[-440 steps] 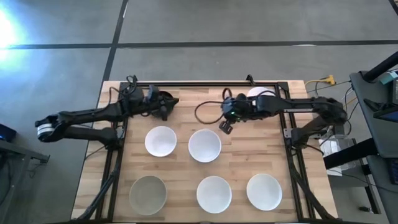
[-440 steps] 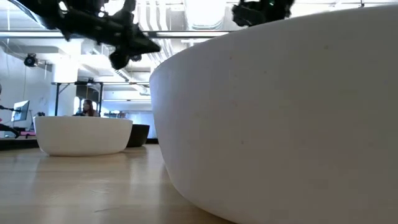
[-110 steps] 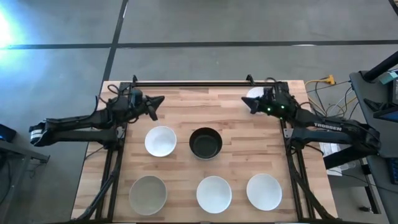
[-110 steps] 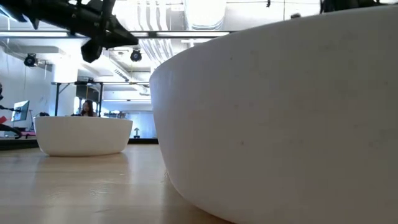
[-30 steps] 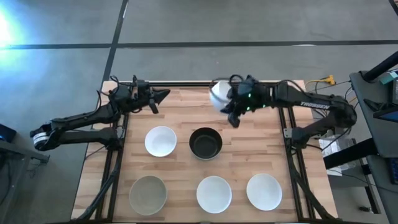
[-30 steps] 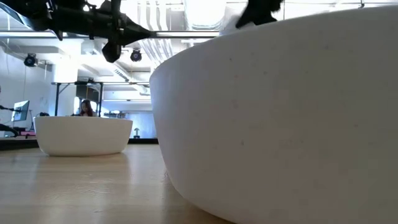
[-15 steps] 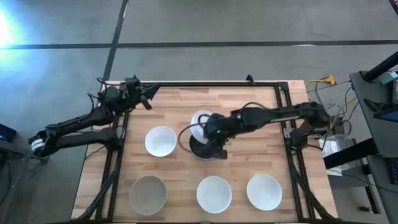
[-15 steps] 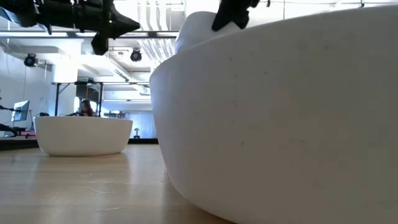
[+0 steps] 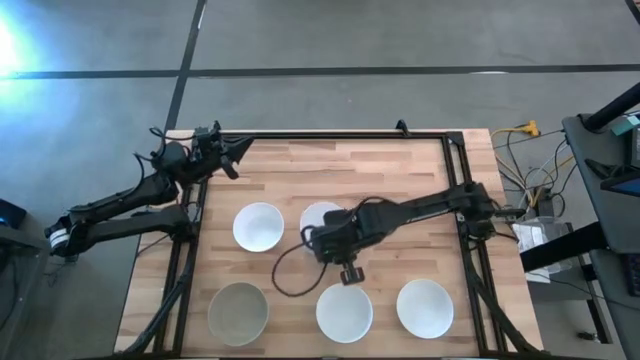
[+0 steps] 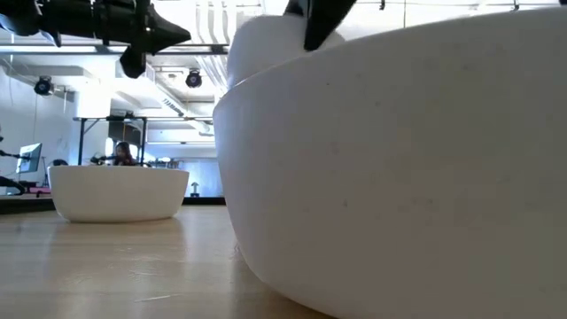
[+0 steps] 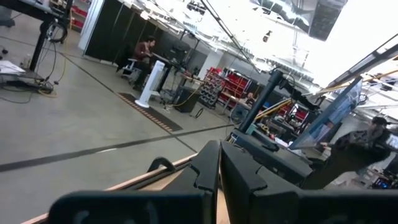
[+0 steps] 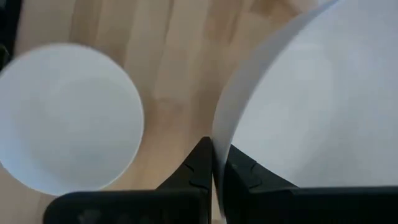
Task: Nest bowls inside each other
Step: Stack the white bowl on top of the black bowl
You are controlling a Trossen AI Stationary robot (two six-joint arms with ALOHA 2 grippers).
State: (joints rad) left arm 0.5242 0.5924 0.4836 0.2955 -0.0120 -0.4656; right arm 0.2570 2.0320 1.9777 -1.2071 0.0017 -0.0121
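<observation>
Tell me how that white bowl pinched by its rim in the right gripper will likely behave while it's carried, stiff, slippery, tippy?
The white bowl probably stays stiff: its rim keeps a clean curve in the shut right gripper. It looks smooth, so it could slip or swing, since only a thin edge is pinched. Once set in the middle of the table, its wide round form should resist tipping.

Wooden table (image 9: 400, 170), black frame; grey concrete floor (image 9: 400, 40); cables (image 9: 535, 205) beside table's edge; person seated (image 11: 144, 51) at distant desk.

Right pincer (image 9: 347, 271) carried white bowl (image 9: 320, 217) over black one.
</observation>
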